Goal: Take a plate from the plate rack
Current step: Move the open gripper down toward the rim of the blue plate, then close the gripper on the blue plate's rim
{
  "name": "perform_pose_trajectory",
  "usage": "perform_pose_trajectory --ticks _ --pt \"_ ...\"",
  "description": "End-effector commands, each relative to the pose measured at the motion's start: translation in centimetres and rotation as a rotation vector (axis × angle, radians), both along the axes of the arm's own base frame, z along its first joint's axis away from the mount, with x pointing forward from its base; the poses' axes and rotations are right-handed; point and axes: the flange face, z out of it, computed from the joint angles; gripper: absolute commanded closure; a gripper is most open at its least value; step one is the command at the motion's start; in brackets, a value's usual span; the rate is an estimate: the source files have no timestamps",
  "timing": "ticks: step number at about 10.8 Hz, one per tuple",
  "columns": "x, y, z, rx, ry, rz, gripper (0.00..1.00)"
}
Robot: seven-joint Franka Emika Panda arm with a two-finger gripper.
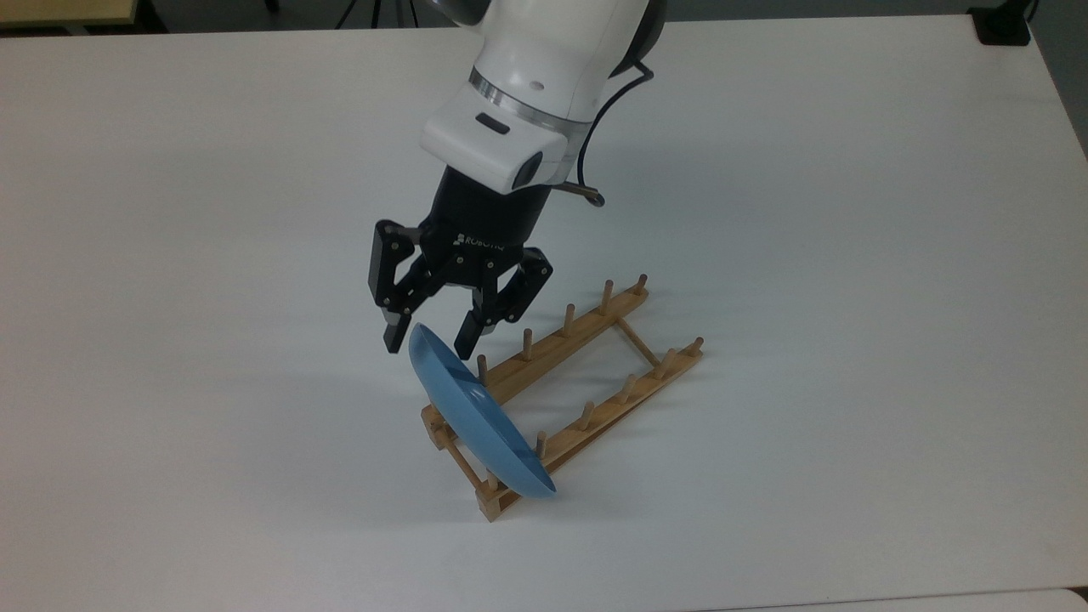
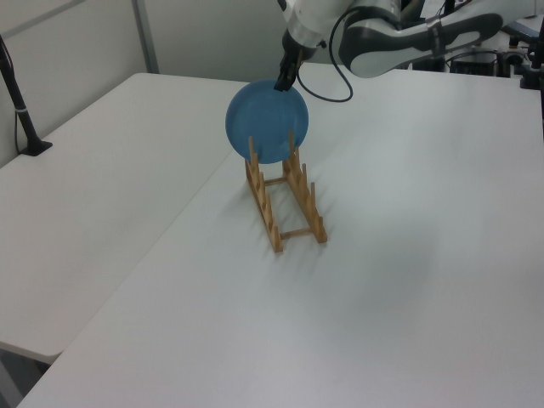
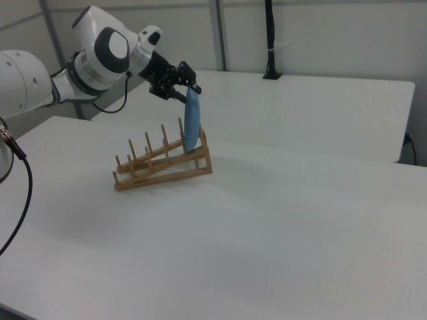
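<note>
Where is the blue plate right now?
The plate stands on edge in the end slot of the plate rack, at the rack's lower-left end in the top view, with the open gripper straddling its top rim.

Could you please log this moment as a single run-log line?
phase: pre-grasp | gripper: open, fingers straddling plate's top rim | light-blue plate: upright in end slot of wooden plate rack | lifted: no

High top view; opposite low side views of rack [image 1: 561, 399].
</note>
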Motion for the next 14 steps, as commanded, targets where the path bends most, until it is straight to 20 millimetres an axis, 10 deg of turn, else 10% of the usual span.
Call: perform_pose_trajectory --ticks 1,8,14 --pt "0.8 -0.4 -0.9 -0.028 -0.035 -0.011 0.41" --pt "0.9 0.3 -0.9 -0.009 -0.065 -0.014 0.88" --pt "0.6 0.3 0.5 -0.004 -0.082 -0.013 1.00"
